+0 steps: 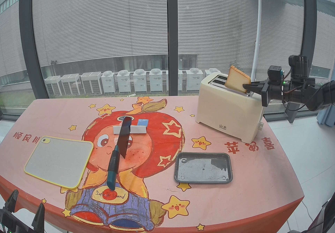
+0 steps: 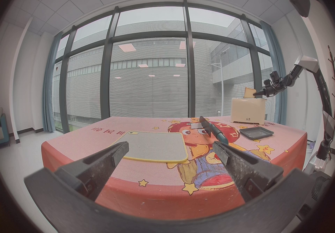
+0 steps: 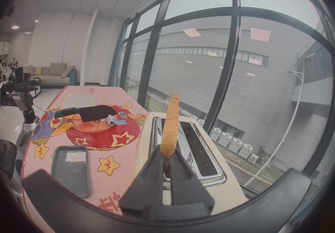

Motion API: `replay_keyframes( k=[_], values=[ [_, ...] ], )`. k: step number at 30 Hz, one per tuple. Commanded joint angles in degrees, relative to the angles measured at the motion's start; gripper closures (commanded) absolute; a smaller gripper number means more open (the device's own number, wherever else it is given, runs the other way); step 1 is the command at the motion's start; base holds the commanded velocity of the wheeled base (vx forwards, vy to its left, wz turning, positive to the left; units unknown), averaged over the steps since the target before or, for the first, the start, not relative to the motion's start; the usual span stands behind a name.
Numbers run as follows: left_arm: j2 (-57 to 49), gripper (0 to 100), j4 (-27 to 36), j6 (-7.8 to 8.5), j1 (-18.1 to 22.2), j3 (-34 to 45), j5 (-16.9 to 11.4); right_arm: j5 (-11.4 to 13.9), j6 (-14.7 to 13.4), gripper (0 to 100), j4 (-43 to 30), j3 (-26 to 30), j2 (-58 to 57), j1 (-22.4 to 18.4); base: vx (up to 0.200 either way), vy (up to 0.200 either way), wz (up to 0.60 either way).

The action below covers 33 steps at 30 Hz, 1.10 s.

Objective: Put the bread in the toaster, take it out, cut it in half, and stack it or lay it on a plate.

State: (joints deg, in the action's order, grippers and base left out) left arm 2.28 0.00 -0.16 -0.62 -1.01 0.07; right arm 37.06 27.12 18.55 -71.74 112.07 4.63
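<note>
Off the near-left corner, left gripper (image 2: 170, 151): spread wide, empty, not needed for this step. At the far-right corner, right gripper (image 1: 248, 87) pinched shut on the edge of the bread (image 1: 237, 78), just over the toaster (image 1: 228, 115) slot. Going in or coming out: cannot tell. Hold upright, in line with the slot; travel straight, no twisting.

Flat matte cutting board (image 1: 58, 160), yellow-rimmed, by the left edge; dark-bladed knife (image 1: 117, 153), teal handle, mid-tabletop; shallow dark metal tray (image 1: 203, 168); glossy cream toaster; soft tan-crusted slice.

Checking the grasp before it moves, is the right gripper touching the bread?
Touching. The right wrist view shows the right gripper pinching the lower edge of the bread from both sides, above the toaster.
</note>
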Motion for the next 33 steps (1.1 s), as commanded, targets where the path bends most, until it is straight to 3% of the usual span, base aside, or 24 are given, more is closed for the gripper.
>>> replay_keyframes(
  k=[1, 33],
  values=[
    [0.1, 0, 0.0, -0.02, 0.0, 1.0, 0.0, 0.0, 0.0, 100, 0.0, 0.0, 0.1, 0.0, 0.0, 0.0, 0.0],
    [0.1, 0, 0.0, -0.02, 0.0, 1.0, 0.0, -0.1, 0.0, 100, 0.0, -0.1, 1.4, 0.2, 0.0, 0.0, 0.0]
  ],
)
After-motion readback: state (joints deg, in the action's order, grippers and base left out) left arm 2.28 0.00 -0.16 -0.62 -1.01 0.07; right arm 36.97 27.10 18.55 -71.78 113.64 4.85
